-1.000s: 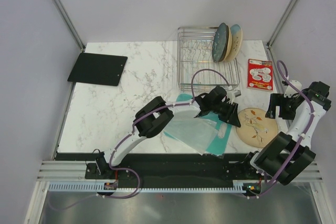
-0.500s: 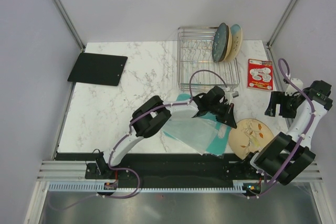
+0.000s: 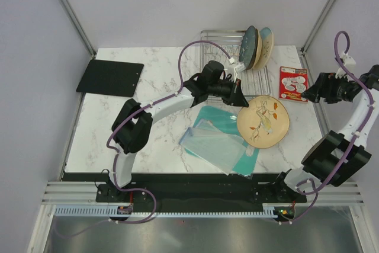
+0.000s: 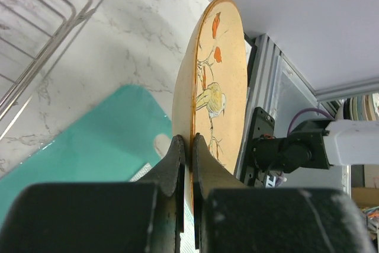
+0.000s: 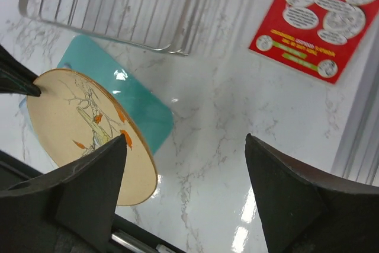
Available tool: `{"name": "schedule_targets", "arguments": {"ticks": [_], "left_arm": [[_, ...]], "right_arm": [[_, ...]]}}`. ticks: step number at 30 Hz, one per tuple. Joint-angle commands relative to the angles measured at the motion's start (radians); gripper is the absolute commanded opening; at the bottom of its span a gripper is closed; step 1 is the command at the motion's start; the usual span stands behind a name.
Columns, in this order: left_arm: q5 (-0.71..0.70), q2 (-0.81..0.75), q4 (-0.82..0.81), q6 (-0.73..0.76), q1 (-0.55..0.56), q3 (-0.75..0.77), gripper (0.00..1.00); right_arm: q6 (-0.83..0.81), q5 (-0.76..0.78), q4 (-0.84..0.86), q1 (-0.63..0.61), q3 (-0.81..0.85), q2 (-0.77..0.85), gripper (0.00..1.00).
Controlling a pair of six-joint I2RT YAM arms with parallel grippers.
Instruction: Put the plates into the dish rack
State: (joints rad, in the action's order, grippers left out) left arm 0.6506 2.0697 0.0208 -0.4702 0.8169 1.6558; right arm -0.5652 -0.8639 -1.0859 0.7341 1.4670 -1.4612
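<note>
My left gripper point(image 3: 238, 95) is shut on the rim of a tan plate with leaf sprigs point(image 3: 263, 121) and holds it tilted above the table, just in front of the silver wire dish rack point(image 3: 220, 70). In the left wrist view the plate point(image 4: 213, 69) is seen edge-on with the fingers point(image 4: 177, 158) pinching its rim. A dark grey-blue plate point(image 3: 250, 47) and a cream-and-light-blue plate point(image 3: 265, 45) stand upright at the rack's right end. My right gripper point(image 3: 312, 90) is open and empty beside the red card; its view shows the held plate point(image 5: 89, 128). The second tan plate stands in the rack beside the dark plate.
A teal cutting board point(image 3: 222, 140) with a clear sheet on it lies under and left of the held plate. A red-and-white card point(image 3: 293, 83) lies right of the rack. A black mat point(image 3: 110, 77) lies at the far left. Frame posts stand at the back corners.
My left gripper has lifted the tan plate off the table at the front right and carried it back toward the rack. My right arm has risen and moved toward the card.
</note>
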Motion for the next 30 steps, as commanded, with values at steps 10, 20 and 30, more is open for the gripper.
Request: {"name": "schedule_targets", "arguments": {"ticks": [10,20,30], "left_arm": [[0.113,-0.161,0.019,0.09,0.005,0.098,0.02],[0.11,-0.148,0.033,0.114,-0.021,0.13,0.03],[0.103,-0.14,0.047,0.145,-0.048,0.18,0.03]], "right_arm": [[-0.484,-0.175,-0.374,-0.335,0.112,-0.076,0.9],[-0.617,-0.014,-0.376,-0.421,0.069,-0.085,0.89],[-0.619,-0.05,-0.374,-0.449,0.029,-0.207,0.88]]}}
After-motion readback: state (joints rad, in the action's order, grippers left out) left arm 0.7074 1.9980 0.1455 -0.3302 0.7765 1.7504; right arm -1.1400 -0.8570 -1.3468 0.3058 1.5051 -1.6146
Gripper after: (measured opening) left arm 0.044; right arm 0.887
